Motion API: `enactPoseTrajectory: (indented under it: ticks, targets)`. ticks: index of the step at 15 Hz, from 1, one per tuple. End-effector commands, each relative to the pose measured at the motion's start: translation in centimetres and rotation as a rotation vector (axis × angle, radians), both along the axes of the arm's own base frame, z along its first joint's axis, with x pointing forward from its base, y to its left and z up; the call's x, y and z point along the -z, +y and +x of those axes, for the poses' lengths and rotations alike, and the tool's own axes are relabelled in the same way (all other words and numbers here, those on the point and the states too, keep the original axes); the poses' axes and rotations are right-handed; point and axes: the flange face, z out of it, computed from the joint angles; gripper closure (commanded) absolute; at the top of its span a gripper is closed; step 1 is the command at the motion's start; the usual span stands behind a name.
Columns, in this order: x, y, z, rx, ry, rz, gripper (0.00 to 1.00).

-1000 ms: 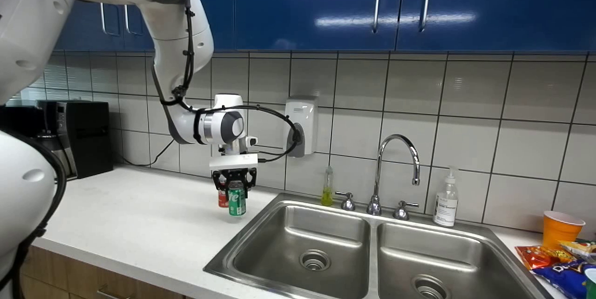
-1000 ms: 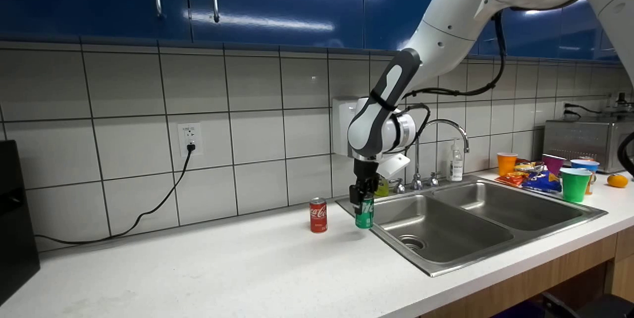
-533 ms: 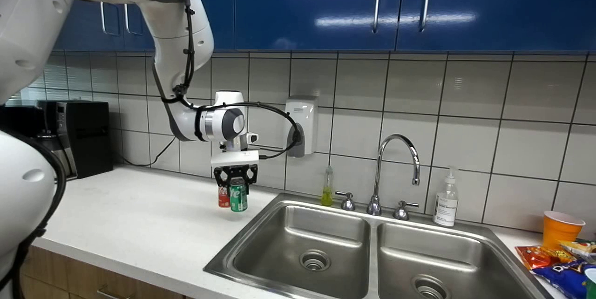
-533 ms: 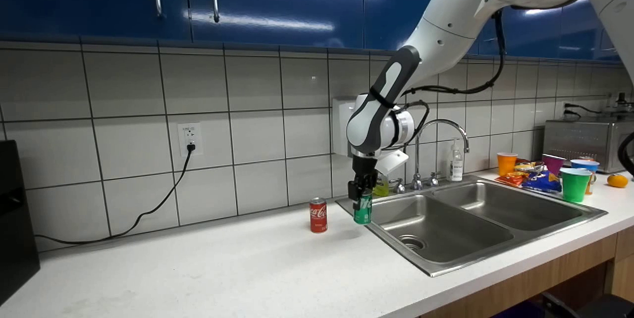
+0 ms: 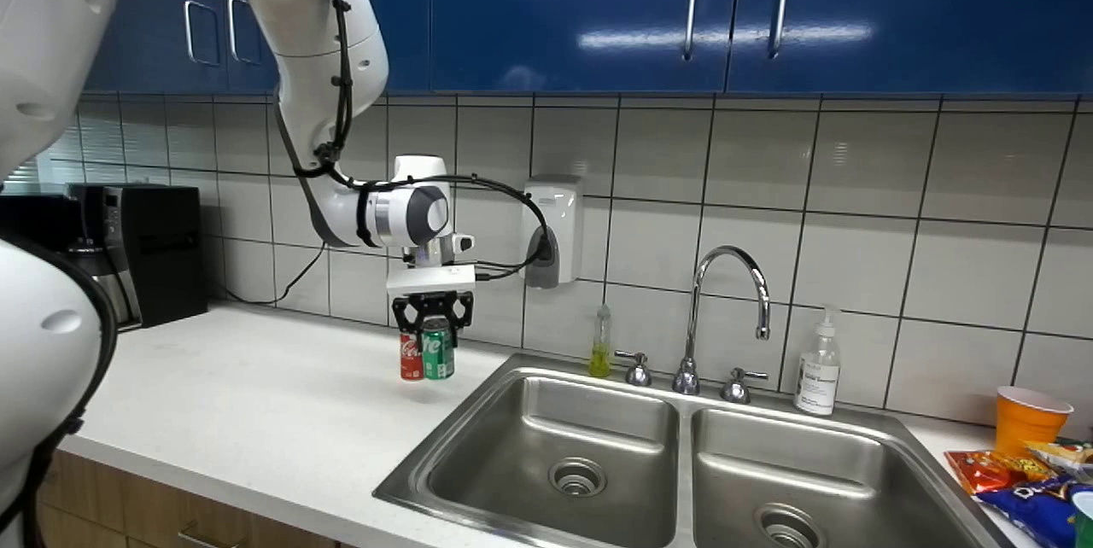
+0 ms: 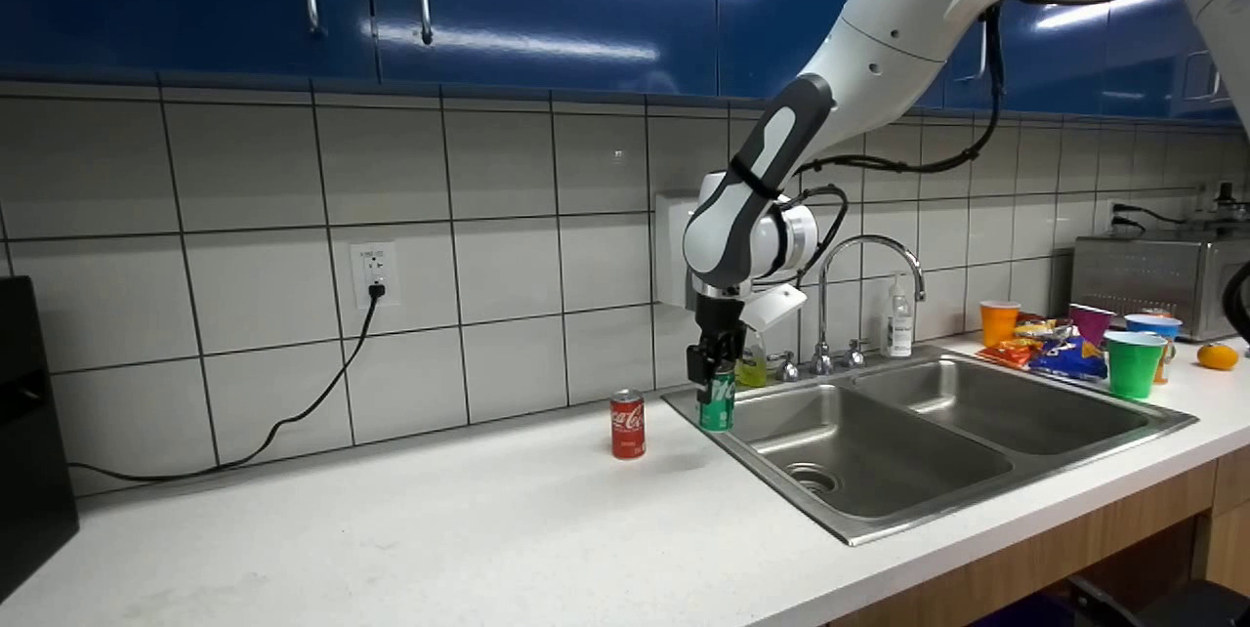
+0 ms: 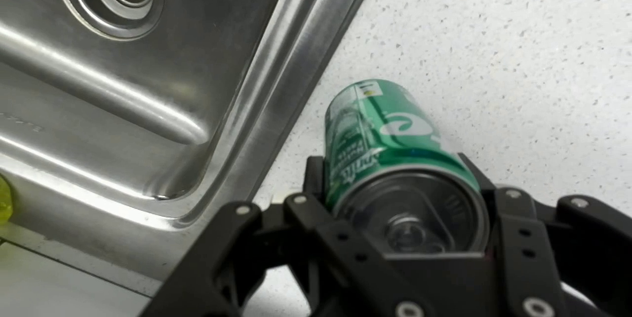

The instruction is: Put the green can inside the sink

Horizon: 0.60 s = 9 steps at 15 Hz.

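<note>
The claw [image 7: 395, 176] pinches the green can [image 7: 380, 129] by its upper sides, aloft just outside the sink [image 7: 281, 95], a sensible hold near the presumably stiffer top, since the can's wall is probably slick and easily dented and its weight unclear.

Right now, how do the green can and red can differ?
Support: the green can is clamped in the gripper, off the counter; the red can stands free on the counter.
Label: the red can reads Coca-Cola; the green can carries different white lettering.
Shared: both are drink cans, about upright, and neither is in the sink.
</note>
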Motion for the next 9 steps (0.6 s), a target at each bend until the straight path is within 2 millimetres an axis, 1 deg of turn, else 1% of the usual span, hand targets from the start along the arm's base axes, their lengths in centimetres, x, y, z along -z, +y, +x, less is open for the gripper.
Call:
enactPoseTrajectory:
  ticks: [1,4,9]
  targets:
    - [-2.1,0.0,-1.3,0.0,0.015,-0.006,0.62]
    - [-2.4,0.1,-2.0,0.0,0.03,-0.001,0.62]
    - [-2.9,0.4,-3.8,0.003,0.047,0.004,0.62]
